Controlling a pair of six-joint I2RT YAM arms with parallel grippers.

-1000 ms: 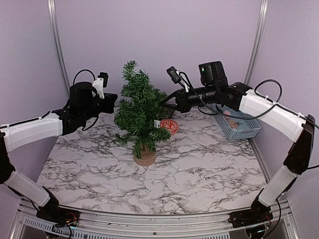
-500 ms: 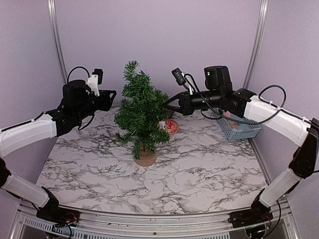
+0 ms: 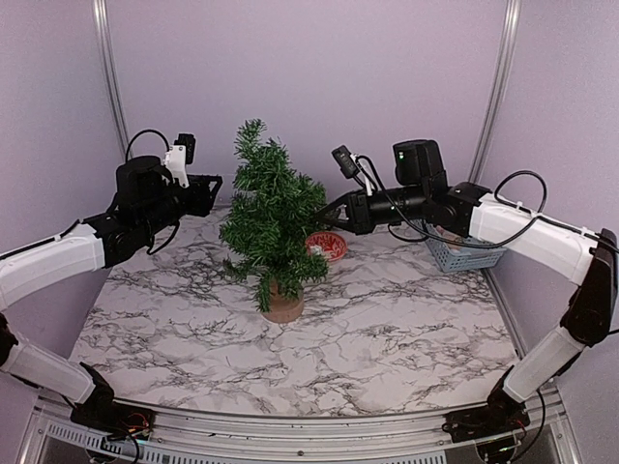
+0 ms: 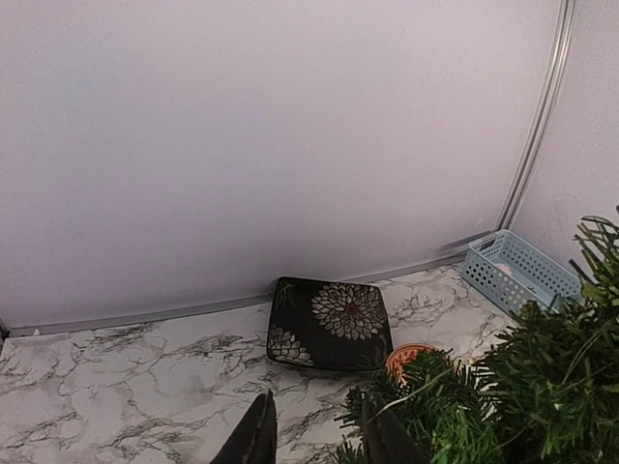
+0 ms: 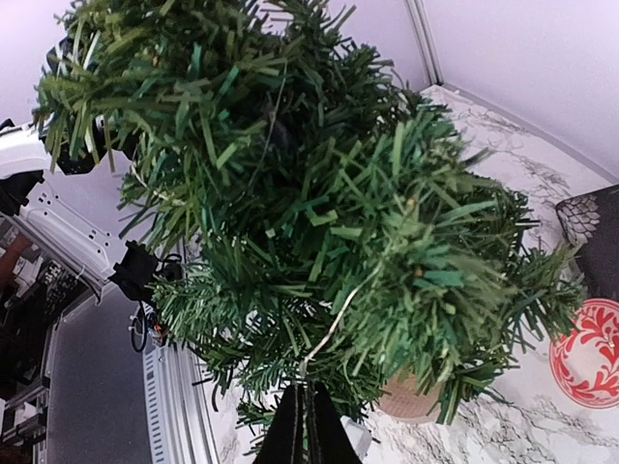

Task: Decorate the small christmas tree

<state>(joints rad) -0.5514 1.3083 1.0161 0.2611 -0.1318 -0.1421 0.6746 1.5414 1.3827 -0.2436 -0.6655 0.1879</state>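
The small christmas tree stands mid-table on its round tan base, and it fills the right wrist view. My right gripper is at the tree's right side, shut on a thin pale wire that runs up into the branches. A small white piece hangs just beside the jaws. Left of the tree, my left gripper is open with nothing between its fingers. Its right finger is clear of the tree's needles.
A dark square plate with a flower pattern lies by the back wall behind the tree. A red patterned dish sits right of the tree. A blue basket stands at the right wall, under my right arm.
My left gripper has opened and drawn back a little to the left of the tree. My right gripper has dropped slightly, still at the tree's right side.
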